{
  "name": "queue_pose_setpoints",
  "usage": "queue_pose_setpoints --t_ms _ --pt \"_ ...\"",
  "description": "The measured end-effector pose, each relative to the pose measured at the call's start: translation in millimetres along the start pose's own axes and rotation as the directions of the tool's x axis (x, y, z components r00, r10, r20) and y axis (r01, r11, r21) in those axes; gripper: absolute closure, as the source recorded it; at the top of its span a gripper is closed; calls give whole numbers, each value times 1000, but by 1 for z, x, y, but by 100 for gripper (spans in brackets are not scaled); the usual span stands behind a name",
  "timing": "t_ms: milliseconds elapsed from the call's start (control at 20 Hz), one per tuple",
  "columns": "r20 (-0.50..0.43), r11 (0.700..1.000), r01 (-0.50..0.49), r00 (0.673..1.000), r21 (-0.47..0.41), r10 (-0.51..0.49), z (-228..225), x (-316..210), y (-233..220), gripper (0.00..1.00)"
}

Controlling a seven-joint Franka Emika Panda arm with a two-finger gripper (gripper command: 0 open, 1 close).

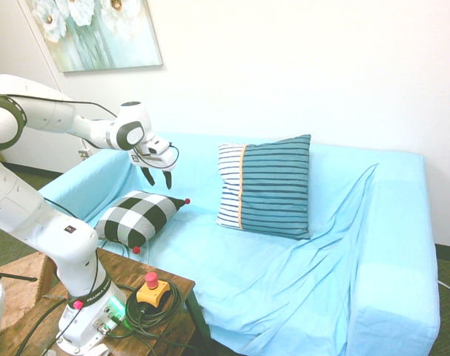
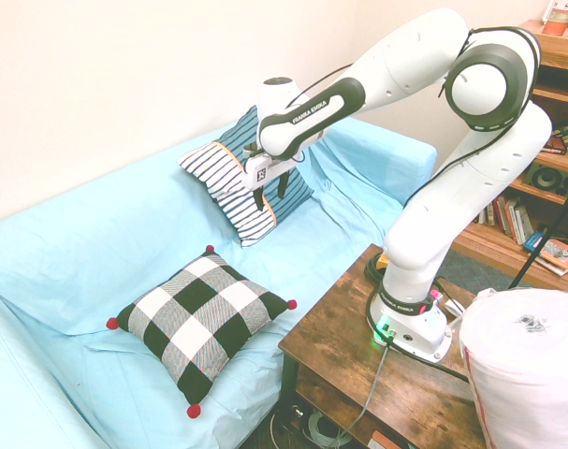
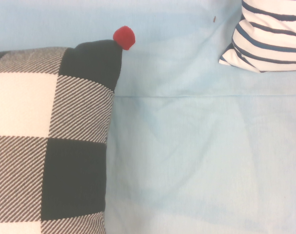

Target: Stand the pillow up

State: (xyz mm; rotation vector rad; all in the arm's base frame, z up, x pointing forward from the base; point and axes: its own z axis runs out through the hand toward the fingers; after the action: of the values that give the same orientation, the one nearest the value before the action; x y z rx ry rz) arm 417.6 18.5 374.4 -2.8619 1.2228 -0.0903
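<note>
Checked pillow (image 1: 138,216) lies flat on the blue sofa (image 1: 299,267). The jaws (image 1: 157,176) hover above its far corner, open and empty, near a striped pillow (image 1: 267,185).

pillow (image 1: 139,216): black-and-white buffalo check, red pom-poms (image 3: 124,37) at corners. striped pillow (image 1: 267,186): teal with dark stripes, white navy-striped panel, orange seam. sofa cover (image 1: 306,259): light blue. arm (image 2: 424,140): white.

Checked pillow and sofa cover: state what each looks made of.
Checked pillow: woven fabric, matte; diagonal twill lines show in the grey squares, and a fuzzy red pom-pom sits at its corner. Sofa cover: thin, smooth light-blue cloth, probably cotton or similar, judging by its loose creases.
</note>
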Motion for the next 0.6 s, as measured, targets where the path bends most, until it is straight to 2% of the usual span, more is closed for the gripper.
queue_pose_setpoints --t_ms 150,300,600 --pt "1 1000 9 1000 -2 -9 3 -3 -3 0" --pt "14 999 51 999 -19 -51 26 -30 -21 0" --pt "45 982 167 985 -88 -164 96 -151 -53 0"
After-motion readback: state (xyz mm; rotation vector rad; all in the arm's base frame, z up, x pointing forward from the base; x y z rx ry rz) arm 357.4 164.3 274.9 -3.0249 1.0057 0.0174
